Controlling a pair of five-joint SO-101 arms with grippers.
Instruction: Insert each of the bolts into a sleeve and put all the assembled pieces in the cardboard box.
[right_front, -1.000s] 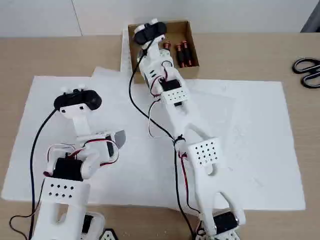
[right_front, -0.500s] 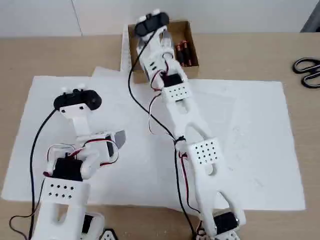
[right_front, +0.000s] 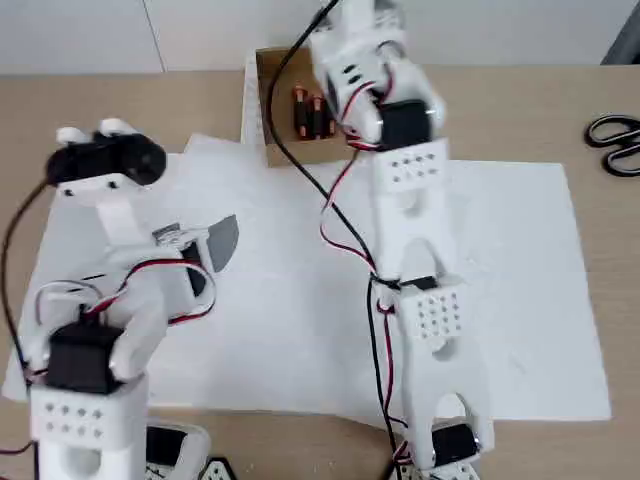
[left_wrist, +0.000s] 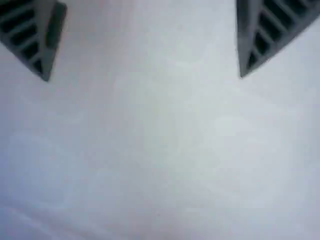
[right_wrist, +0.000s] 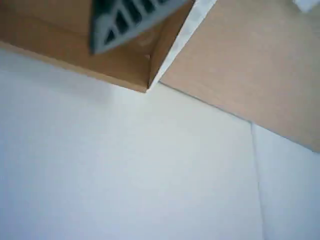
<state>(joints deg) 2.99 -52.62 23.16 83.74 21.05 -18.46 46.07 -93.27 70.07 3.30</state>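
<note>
The cardboard box stands at the table's far edge, with several orange-and-black assembled pieces lying inside. My right arm is raised beside and above the box. In the right wrist view my right gripper hangs over the box's corner, with the white wall and bare tabletop beyond it. My left gripper hovers over the left part of the paper. It is open, with both grey ribbed fingers spread wide and nothing between them.
A large white paper sheet covers the middle of the wooden table. Black scissors lie at the far right edge. Cables run along both arms.
My right arm has lifted up and swung right over the box, uncovering the pieces on its left side and hiding those on its right. The left arm has risen and shifted left over the paper.
</note>
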